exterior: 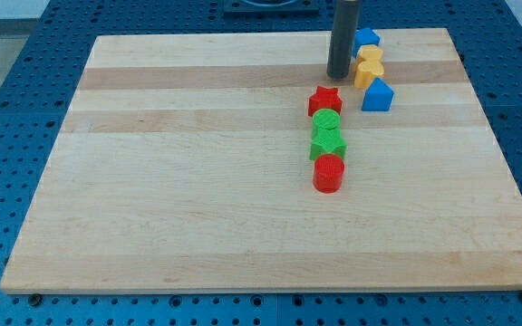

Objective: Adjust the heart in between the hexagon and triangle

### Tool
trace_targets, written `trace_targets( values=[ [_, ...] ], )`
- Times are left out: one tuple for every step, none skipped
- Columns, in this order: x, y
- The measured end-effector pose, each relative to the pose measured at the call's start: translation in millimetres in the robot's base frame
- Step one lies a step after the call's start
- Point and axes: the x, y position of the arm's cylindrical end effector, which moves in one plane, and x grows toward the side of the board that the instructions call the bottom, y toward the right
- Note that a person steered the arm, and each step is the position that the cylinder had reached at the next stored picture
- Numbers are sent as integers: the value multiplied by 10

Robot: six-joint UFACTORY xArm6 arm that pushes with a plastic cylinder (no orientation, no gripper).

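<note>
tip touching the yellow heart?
Cannot tell. In the camera view my tip sits just left of the yellow heart; no clear gap or contact shows.

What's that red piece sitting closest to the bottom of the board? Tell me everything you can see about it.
The red cylinder is a small, solid-looking block with a round flat top and a matte, painted look. It stands upright on the wooden board, at the bottom end of a short column of blocks. Its upper edge meets or nearly meets the green star just above it; nothing else touches it. My tip is well away, toward the view's top.
</note>
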Motion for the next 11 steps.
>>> trace_targets(
  values=[
    [48,46],
    [53,64],
    [53,71],
    [56,73],
    [83,73],
    [85,73],
    [92,73],
    [109,98],
    [109,110],
    [109,126],
    [109,220]
  ],
)
